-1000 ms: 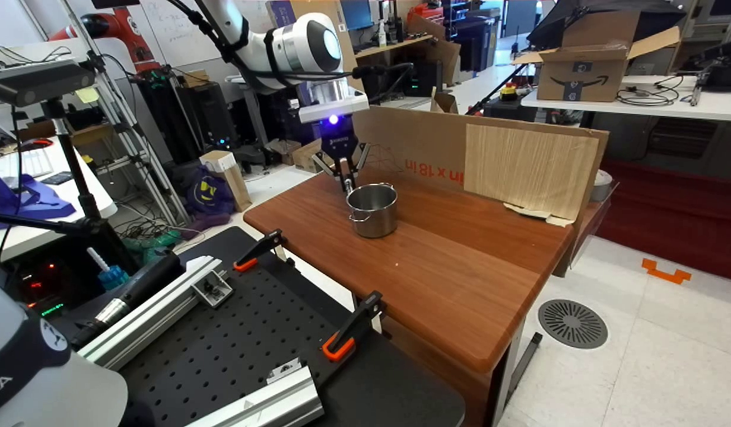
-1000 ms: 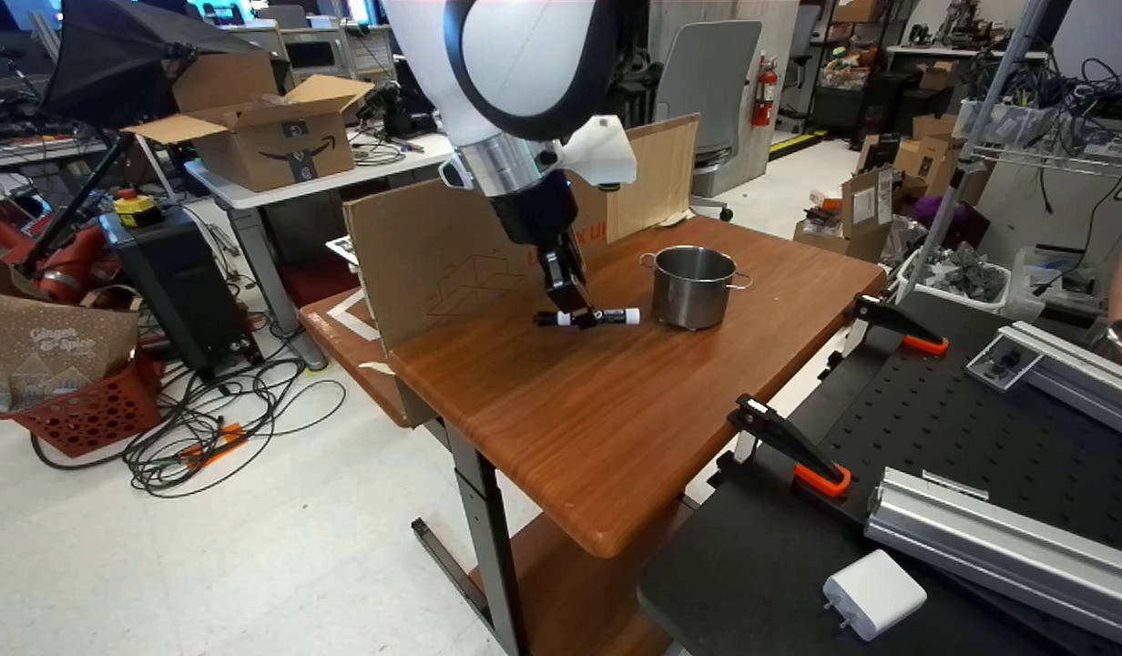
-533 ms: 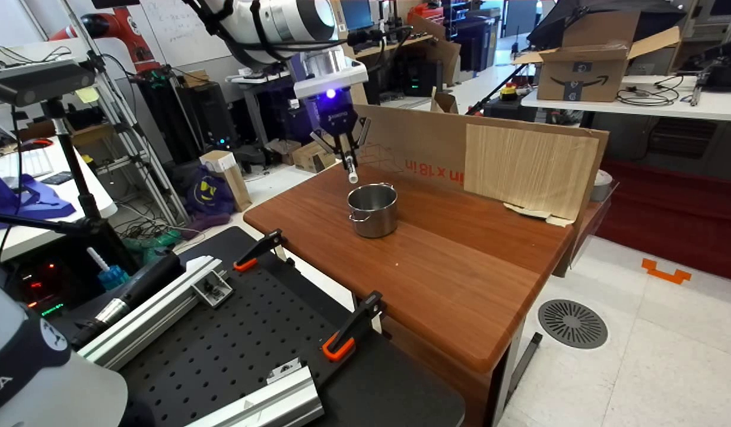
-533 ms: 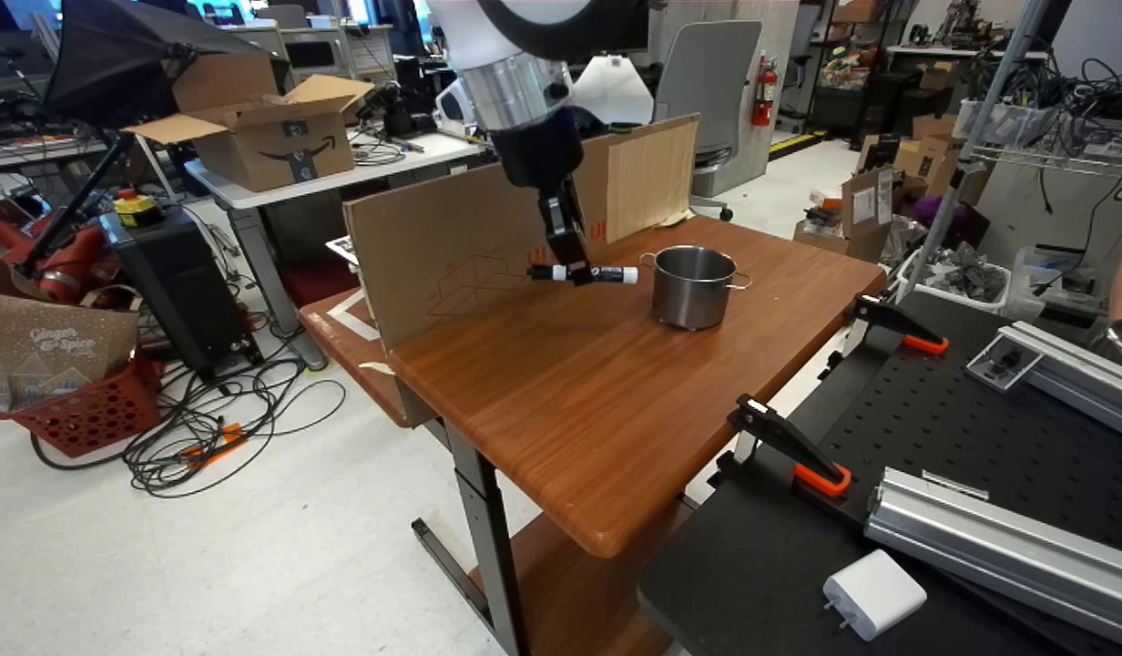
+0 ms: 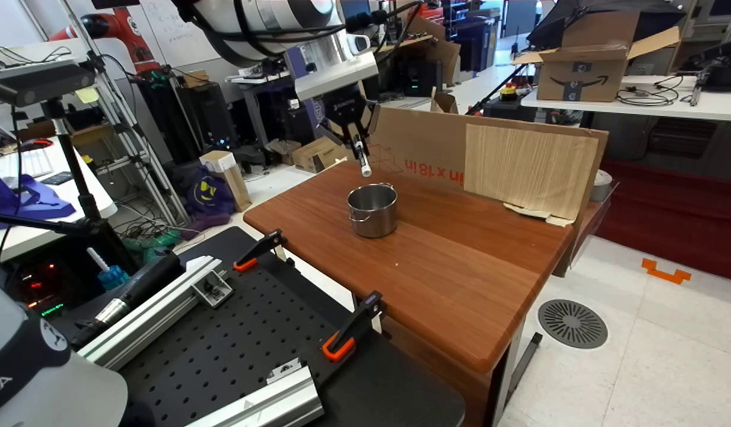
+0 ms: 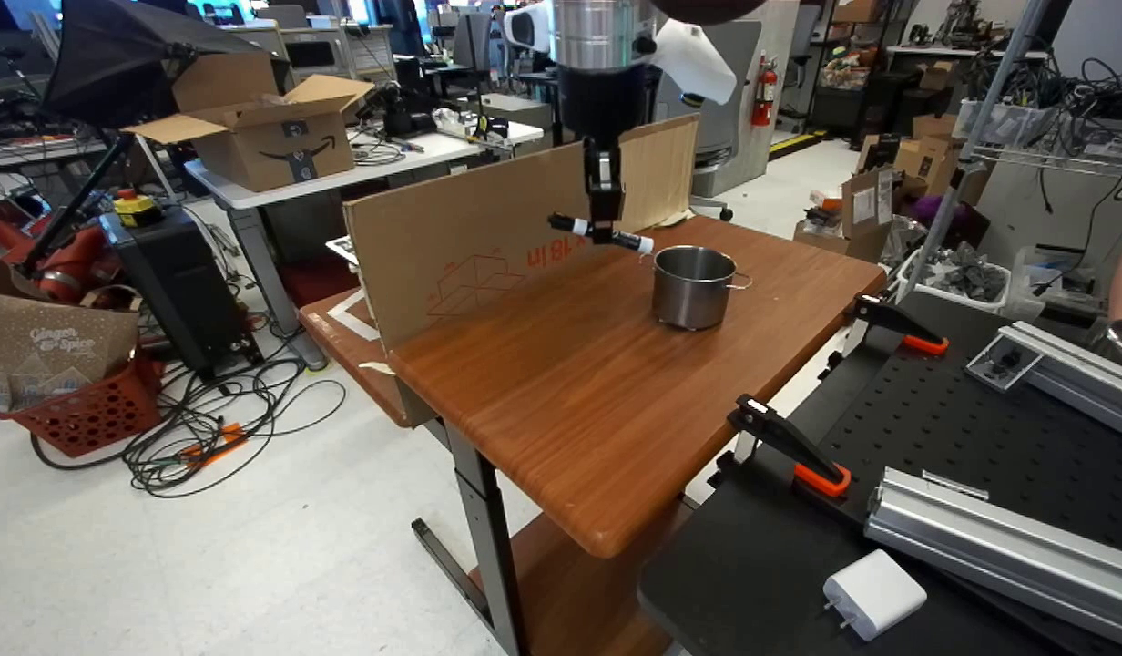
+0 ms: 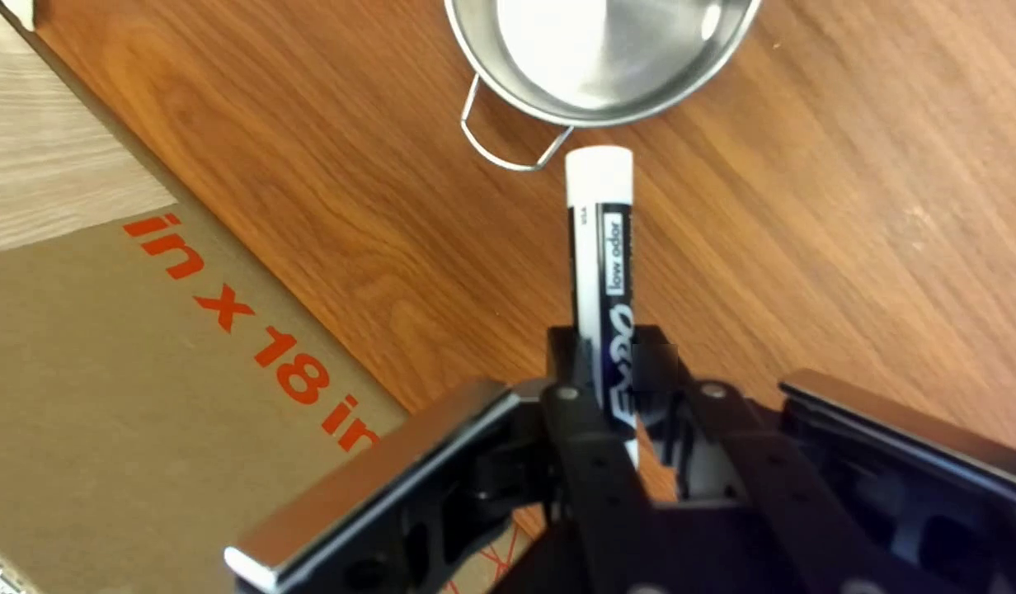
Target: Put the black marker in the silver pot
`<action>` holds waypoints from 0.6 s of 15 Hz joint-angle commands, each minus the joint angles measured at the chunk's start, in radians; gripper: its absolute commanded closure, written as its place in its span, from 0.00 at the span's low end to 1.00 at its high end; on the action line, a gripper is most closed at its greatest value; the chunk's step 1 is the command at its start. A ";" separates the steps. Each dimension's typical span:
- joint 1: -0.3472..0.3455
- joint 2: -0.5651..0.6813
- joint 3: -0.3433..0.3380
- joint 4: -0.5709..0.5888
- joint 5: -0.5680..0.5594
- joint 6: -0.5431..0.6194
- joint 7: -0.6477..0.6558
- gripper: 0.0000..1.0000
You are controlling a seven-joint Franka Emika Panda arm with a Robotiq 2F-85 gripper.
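My gripper (image 7: 613,355) is shut on the black marker (image 7: 602,239), a dark pen with a white end and a white stripe. It grips the marker around the middle. In both exterior views the gripper (image 5: 359,142) (image 6: 605,232) holds the marker (image 5: 364,163) (image 6: 627,240) in the air, above the table and beside the pot. The marker is tilted, its white end lower and toward the pot. The silver pot (image 5: 374,222) stands upright on the table, also in an exterior view (image 6: 688,301). In the wrist view the pot (image 7: 640,91) is cut by the top edge, just beyond the white end.
A cardboard sheet (image 5: 425,142) stands upright along the far edge of the wooden table (image 5: 448,267), behind the gripper. The pot has wire handles (image 6: 741,281) at its sides. Black clamps with orange pads (image 5: 353,326) stand between the table and the black perforated board (image 5: 223,350).
My gripper has lifted the marker from near the table surface and moved it a little toward the pot. The marker has turned from about level to tilted, white end down. The pot has not moved.
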 commanded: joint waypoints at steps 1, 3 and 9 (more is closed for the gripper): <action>-0.044 -0.053 -0.001 -0.096 0.007 0.135 -0.053 0.95; -0.066 -0.063 -0.004 -0.134 0.010 0.197 -0.077 0.95; -0.106 -0.082 -0.015 -0.248 0.003 0.370 -0.126 0.95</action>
